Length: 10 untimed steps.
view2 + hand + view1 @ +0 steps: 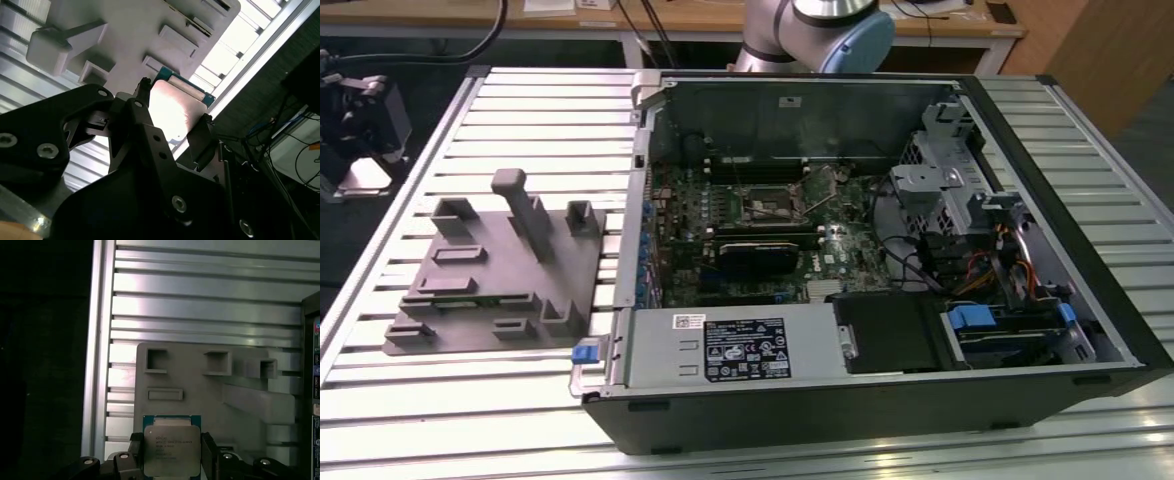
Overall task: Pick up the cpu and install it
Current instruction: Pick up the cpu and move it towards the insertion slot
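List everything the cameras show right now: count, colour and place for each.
silvery square cpu chip with a green rim: one, silver and green, held in the black hand.
grey moulded fixture tray with pockets and posts: one, grey, on the table, on the exterior view's left of the case.
slatted aluminium table: one, silver, under everything.
open black computer case: one, black, on the table.
green motherboard: one, green, inside the case.
silver power-supply box with a white label: one, silver, along the case's near edge.
robot arm: one, grey and blue, behind the case.
hand: one, black, closed on the cpu.
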{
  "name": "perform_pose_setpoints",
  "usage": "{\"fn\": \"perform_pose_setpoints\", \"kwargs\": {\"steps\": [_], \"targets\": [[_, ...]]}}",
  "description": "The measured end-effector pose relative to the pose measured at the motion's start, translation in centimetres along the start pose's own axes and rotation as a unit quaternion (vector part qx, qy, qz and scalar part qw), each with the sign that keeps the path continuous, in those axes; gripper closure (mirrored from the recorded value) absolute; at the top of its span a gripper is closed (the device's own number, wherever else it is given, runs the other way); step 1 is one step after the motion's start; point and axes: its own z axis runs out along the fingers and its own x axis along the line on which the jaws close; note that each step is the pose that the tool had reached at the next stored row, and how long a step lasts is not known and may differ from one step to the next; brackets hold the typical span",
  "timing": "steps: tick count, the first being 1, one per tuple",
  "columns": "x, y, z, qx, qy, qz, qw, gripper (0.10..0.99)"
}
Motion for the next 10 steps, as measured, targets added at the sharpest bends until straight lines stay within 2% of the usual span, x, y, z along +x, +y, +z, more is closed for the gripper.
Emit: {"fn": "perform_pose_setpoints", "kwargs": {"steps": [10], "targets": [[-0.06, 0.09, -2.01, 0.0000, 0.0000, 0.000, 1.0000, 0.541]]}}
